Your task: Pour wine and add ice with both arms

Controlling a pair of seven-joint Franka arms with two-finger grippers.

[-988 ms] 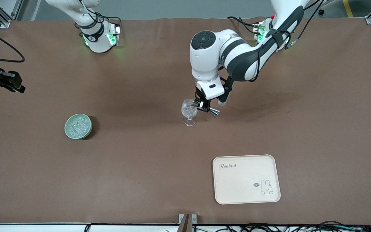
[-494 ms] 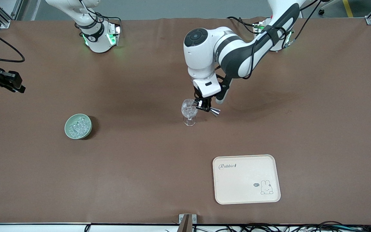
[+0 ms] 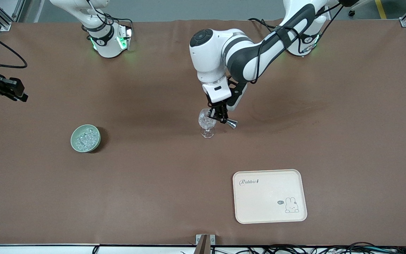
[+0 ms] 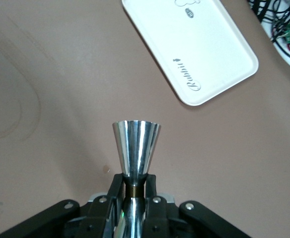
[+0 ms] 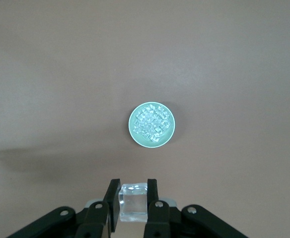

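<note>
Gripping a metal jigger (image 4: 135, 148) at its waist over the wine glass (image 3: 207, 123) mid-tabletop, our left gripper (image 3: 218, 116) pours; our right gripper (image 5: 133, 202) pinches one slippery ice cube (image 5: 133, 202) above the ice bowl (image 5: 152, 125).

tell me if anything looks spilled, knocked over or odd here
Nothing stands out. The glass stands upright, and no spill shows on the table. The left gripper holds a steel jigger tipped at the glass. The right gripper holds an ice cube above the green bowl. The tray lies flat.
</note>
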